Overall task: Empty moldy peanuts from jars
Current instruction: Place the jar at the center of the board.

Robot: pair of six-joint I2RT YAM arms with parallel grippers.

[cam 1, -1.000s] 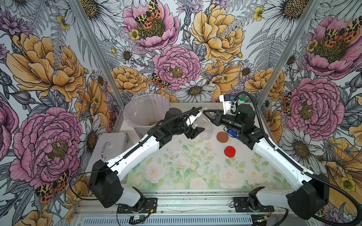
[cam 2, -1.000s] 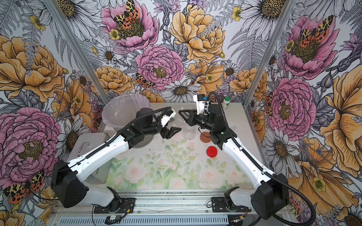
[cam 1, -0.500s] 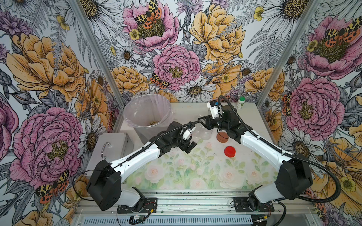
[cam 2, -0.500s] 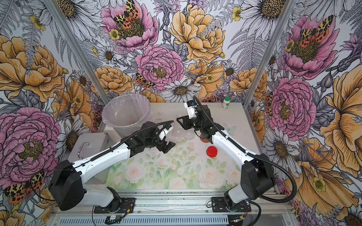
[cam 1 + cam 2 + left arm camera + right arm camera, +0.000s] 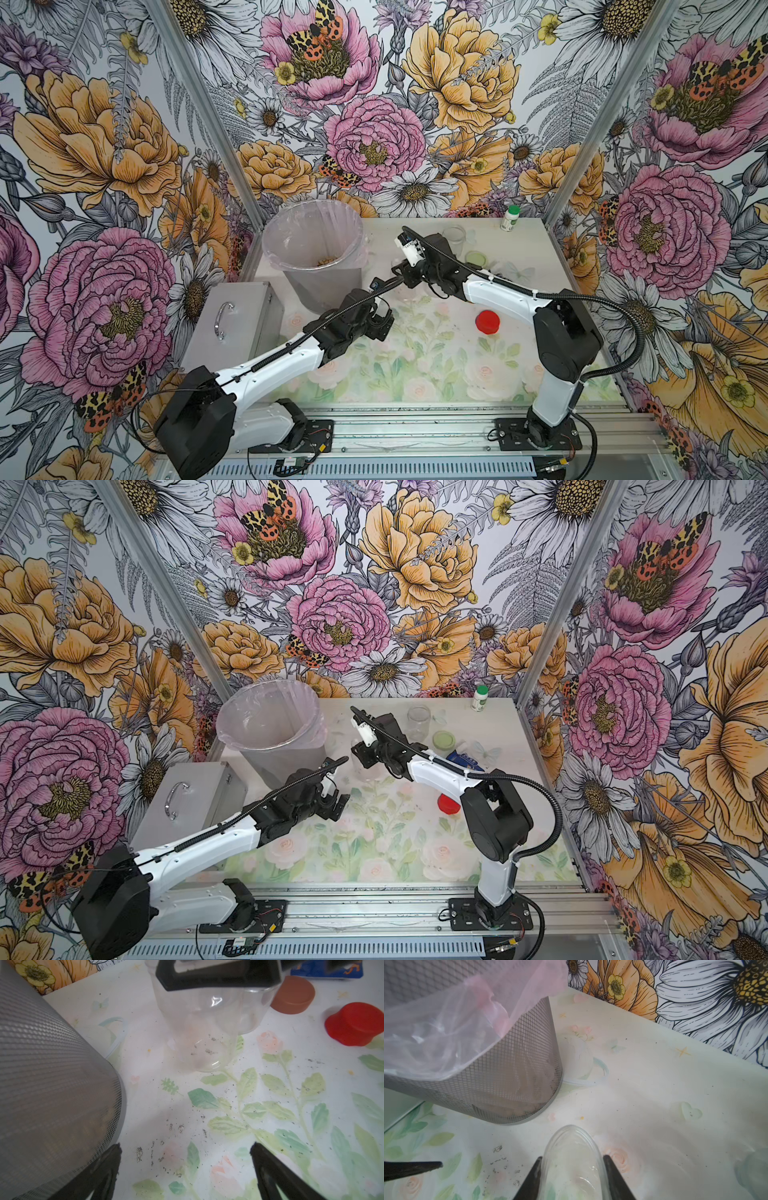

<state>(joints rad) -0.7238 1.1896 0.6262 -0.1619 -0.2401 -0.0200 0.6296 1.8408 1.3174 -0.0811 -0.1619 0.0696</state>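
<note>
Presently, right fingers (image 5: 530,1180): closed on a clear jar (image 5: 572,1163).
Left fingers (image 5: 276,1174): spread wide apart above the table (image 5: 145,1095).
Moldy peanuts (image 5: 328,261): seen inside the lined bin (image 5: 320,286).

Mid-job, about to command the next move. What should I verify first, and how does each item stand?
1. Right tool shut on jar: ok.
2. Jar emptied, only dark specks inside: ok.
3. Jar base touching table: cannot tell.
4. Left tool open, empty, apart from jar: ok.
5. Peanuts inside bin: ok.
6. Red lid and brown lid off, on table: ok.
</note>
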